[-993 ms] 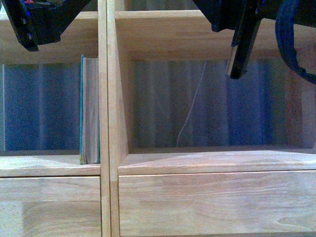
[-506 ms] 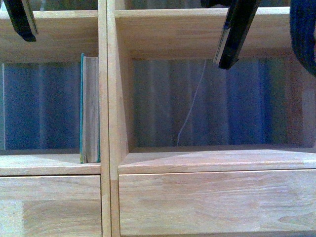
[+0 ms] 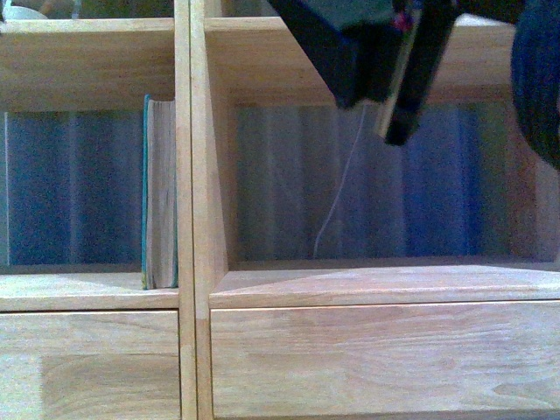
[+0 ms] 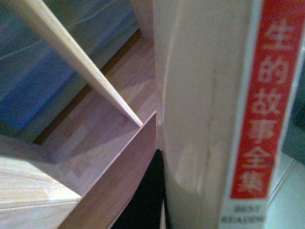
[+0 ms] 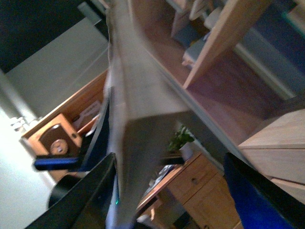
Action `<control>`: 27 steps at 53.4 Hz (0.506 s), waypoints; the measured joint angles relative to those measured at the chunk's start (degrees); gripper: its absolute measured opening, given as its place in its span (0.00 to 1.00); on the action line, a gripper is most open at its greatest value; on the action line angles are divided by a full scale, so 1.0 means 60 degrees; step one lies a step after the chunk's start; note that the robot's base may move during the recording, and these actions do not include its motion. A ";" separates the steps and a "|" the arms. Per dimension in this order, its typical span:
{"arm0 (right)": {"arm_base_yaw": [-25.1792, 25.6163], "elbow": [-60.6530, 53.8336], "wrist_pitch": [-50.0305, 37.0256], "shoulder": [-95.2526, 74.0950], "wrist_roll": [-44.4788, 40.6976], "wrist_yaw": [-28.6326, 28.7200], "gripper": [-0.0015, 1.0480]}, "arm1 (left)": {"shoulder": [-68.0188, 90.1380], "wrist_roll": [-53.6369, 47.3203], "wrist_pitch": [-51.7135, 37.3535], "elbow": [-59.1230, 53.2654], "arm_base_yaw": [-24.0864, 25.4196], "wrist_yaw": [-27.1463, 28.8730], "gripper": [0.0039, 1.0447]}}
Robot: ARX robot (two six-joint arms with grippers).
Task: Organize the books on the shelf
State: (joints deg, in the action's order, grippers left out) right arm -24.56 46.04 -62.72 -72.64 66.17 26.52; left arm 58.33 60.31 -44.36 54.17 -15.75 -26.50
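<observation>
The shelf fills my front view. Its right cubby offers a flat bare-wood floor and wide room. The teal book stands upright in the left cubby, against the divider. The white paperback hangs edge-on at the right cubby's upper mouth, long axis near upright but tilted, the floor straight below it. My left gripper seems clamped on it. The right gripper crowds just beside; its jaws stand wide open. A thin cord hangs behind.
</observation>
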 joint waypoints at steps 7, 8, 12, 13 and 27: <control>0.1355 -0.0645 0.0510 0.0361 -0.0018 0.0310 0.95 | -0.1206 -0.1858 0.1756 0.0004 0.1096 0.0834 0.06; 0.1526 -0.0725 0.0597 0.0452 -0.0036 0.0401 0.94 | -0.1308 -0.2233 0.2022 0.0004 0.1315 0.1071 0.06; 0.2259 -0.1042 0.0812 0.0940 -0.0073 0.0758 0.93 | -0.1475 -0.3362 0.2787 0.0055 0.2102 0.1559 0.06; 0.2590 -0.1169 0.0852 0.1180 -0.0069 0.0987 0.93 | -0.1475 -0.3639 0.3038 0.0084 0.2393 0.1668 0.06; 0.7187 -0.2710 -0.0051 0.4098 0.1708 0.3683 0.93 | 0.0572 -0.8258 0.2703 0.0412 0.5333 0.2160 0.06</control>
State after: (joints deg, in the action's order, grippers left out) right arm 18.57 29.78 -63.02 -48.05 76.42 48.62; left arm 61.76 10.76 -28.14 56.64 16.25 -13.54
